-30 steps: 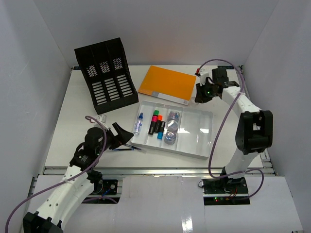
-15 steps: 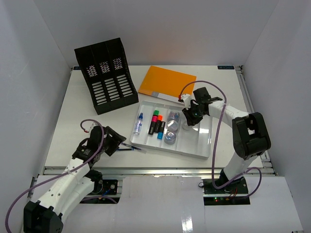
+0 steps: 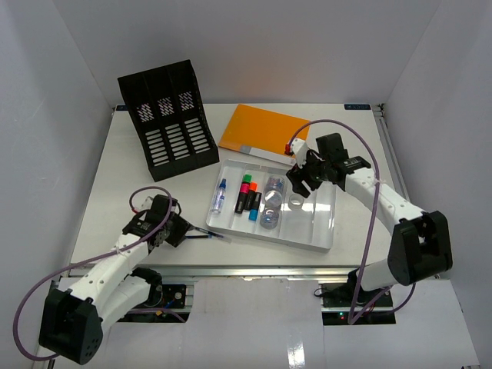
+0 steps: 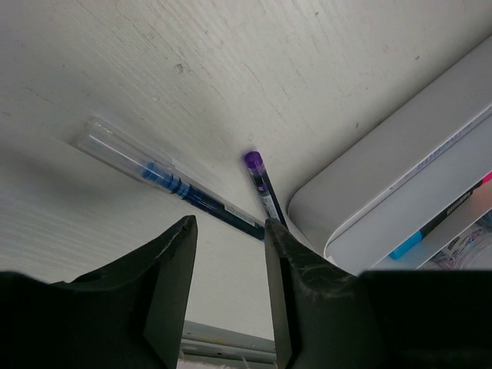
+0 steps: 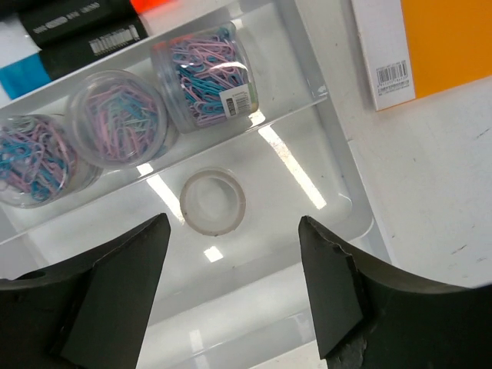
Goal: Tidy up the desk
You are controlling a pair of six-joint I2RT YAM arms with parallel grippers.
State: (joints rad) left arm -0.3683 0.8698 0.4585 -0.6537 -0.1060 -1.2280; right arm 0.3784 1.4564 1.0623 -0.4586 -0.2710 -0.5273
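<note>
On the white desk [image 3: 115, 184], two pens [image 3: 206, 233] lie just left of the white compartmented tray [image 3: 327, 231]. In the left wrist view a clear blue pen [image 4: 173, 183] and a purple-capped pen [image 4: 260, 184] cross just beyond my left gripper [image 4: 229, 224], whose jaws stand partly open with nothing between them. My right gripper [image 5: 234, 223] hangs open above the tray, over a clear tape roll [image 5: 213, 201] lying flat in a compartment. From above, the left gripper [image 3: 183, 229] is low beside the pens and the right gripper [image 3: 297, 183] is over the tape roll [image 3: 296, 203].
Three jars of paper clips [image 5: 201, 69] fill the tray compartment beside the tape roll; markers [image 3: 247, 196] and a small bottle [image 3: 221, 196] lie further left. An orange notebook [image 3: 265, 131] lies behind the tray. A black file rack [image 3: 169, 123] stands at the back left.
My right gripper came from the back right to over the tray and opened; the tape roll now lies in the tray. My left gripper lowered toward the pens and narrowed.
</note>
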